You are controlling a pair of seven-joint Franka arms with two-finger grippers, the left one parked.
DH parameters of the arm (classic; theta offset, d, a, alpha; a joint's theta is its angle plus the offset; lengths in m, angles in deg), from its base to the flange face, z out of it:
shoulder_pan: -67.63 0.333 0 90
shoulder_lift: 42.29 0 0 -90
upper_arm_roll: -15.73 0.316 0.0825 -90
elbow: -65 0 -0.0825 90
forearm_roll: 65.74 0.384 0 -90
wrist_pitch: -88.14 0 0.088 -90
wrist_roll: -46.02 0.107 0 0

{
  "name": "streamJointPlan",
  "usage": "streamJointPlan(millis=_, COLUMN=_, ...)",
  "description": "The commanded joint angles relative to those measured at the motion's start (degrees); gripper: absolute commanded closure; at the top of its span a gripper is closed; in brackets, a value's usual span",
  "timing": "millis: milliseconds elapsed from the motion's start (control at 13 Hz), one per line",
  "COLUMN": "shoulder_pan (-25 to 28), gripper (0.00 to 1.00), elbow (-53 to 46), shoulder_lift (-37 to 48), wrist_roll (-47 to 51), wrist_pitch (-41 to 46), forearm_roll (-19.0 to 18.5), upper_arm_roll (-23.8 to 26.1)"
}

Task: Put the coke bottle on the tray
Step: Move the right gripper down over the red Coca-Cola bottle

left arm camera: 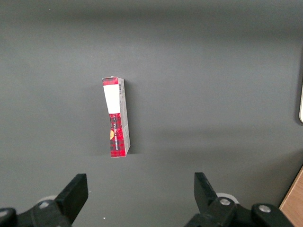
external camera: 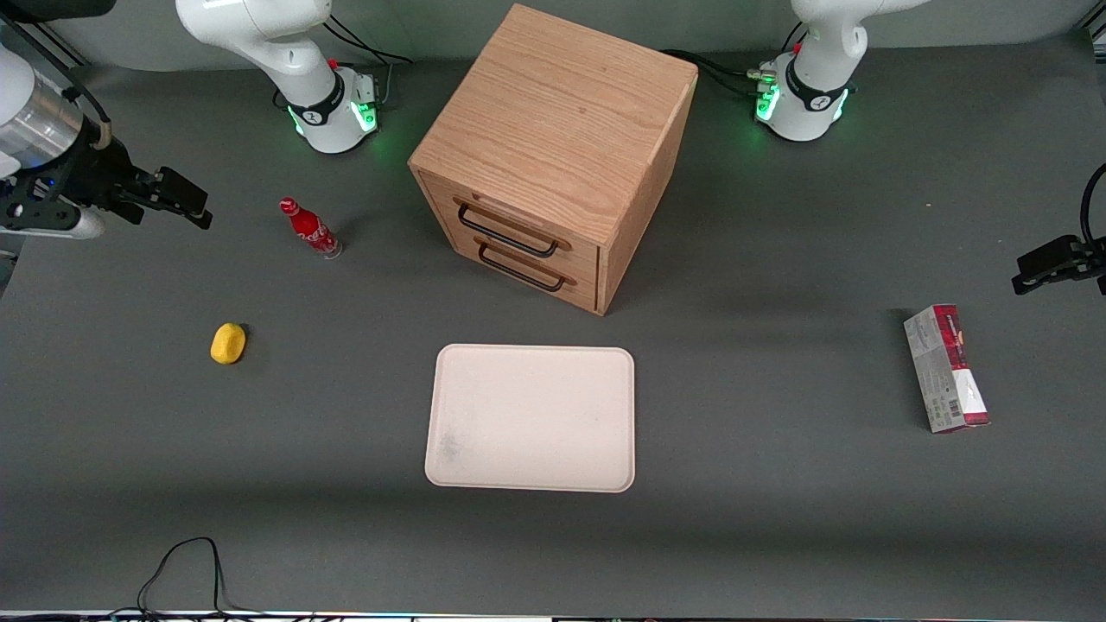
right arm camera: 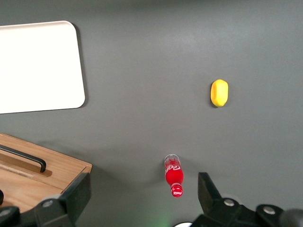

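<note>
Your right gripper (right arm camera: 142, 201) hovers high, fingers spread wide, empty. Small slim red coke bottle (right arm camera: 173, 175) stands upright between them, well below. Flat cream-white tray (external camera: 531, 418) bare.

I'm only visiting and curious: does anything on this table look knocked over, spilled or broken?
Nothing looks spilled or broken. The coke bottle stands on the table, apart from the tray, which holds nothing. The carton lies flat toward the parked arm's end. The gripper hangs open above the table, away from the bottle.
</note>
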Motion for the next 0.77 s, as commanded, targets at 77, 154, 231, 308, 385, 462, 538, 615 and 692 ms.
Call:
streamJointPlan(millis=77, shoulder_pan=-0.1, gripper=0.00, elbow=-3.2, shoulder_lift=-1.5, wrist_roll=0.0, wrist_pitch=2.6, forearm_roll=1.1, upper_arm_roll=-0.2)
streamJointPlan(millis=154, shoulder_pan=-0.1, gripper=0.00, elbow=-3.2, shoulder_lift=-1.2, wrist_roll=-0.4, wrist_pitch=4.1, forearm_roll=1.1, upper_arm_roll=-0.2)
streamJointPlan(millis=231, shoulder_pan=-0.1, gripper=0.00, elbow=-2.5, shoulder_lift=-0.7, wrist_roll=-0.9, wrist_pitch=5.0, forearm_roll=1.1, upper_arm_roll=-0.3)
streamJointPlan(millis=308, shoulder_pan=0.0, gripper=0.00, elbow=0.6, shoulder_lift=1.0, wrist_roll=-1.1, wrist_pitch=5.5, forearm_roll=1.1, upper_arm_roll=-0.6)
streamJointPlan(millis=385, shoulder_pan=0.0, gripper=0.00, elbow=6.7, shoulder_lift=4.5, wrist_roll=-1.3, wrist_pitch=3.5, forearm_roll=1.1, upper_arm_roll=-1.0)
streamJointPlan(millis=462, shoulder_pan=0.1, gripper=0.00, elbow=15.2, shoulder_lift=9.4, wrist_roll=-1.4, wrist_pitch=-1.0, forearm_roll=1.0, upper_arm_roll=-1.1)
streamJointPlan(millis=538, shoulder_pan=0.1, gripper=0.00, elbow=23.6, shoulder_lift=14.3, wrist_roll=-1.8, wrist_pitch=-5.6, forearm_roll=1.0, upper_arm_roll=-2.1)
streamJointPlan(millis=615, shoulder_pan=0.2, gripper=0.00, elbow=31.4, shoulder_lift=18.5, wrist_roll=-2.7, wrist_pitch=-9.6, forearm_roll=1.0, upper_arm_roll=-2.9)
streamJointPlan(millis=692, shoulder_pan=0.1, gripper=0.00, elbow=36.9, shoulder_lift=21.2, wrist_roll=-4.3, wrist_pitch=-12.2, forearm_roll=1.0, upper_arm_roll=-3.1)
